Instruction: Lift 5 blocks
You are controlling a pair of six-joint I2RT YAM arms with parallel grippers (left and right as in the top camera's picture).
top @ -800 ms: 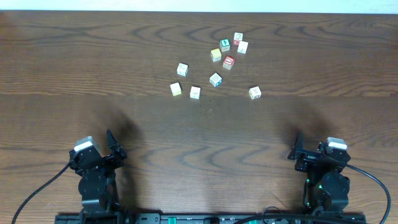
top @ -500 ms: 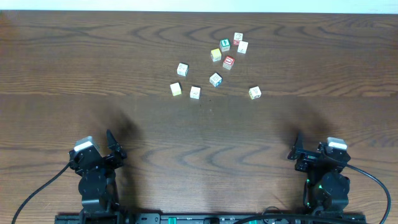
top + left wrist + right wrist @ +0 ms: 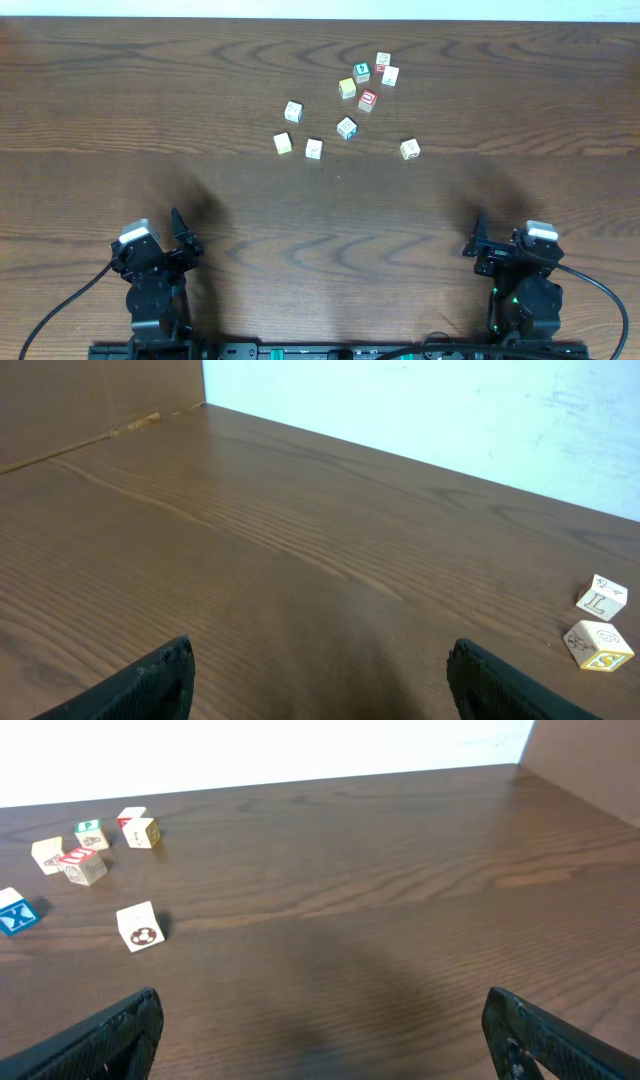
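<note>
— What could go wrong?
— From the near edge it is a long reach to the blocks (image 3: 347,128), scattered on the table's (image 3: 120,100) far half. Around the red-faced block (image 3: 368,100) they crowd, so wide jaws could knock the green-faced cube (image 3: 362,72) or pinch two.
— And the pincers?
— The left gripper (image 3: 320,685) and right gripper (image 3: 320,1030) hang spread wide, empty, touching nothing, well apart from every block

A dark wooden table (image 3: 120,90) is filling the scene, its wavy grain running left to right. A thin seam (image 3: 100,152) is crossing it midway. A pale wall (image 3: 320,8) is showing beyond the far edge. A brown panel (image 3: 100,400) is standing at the far left and another panel (image 3: 590,760) at the far right. Even light is falling, leaving a dull sheen on the wood.
</note>
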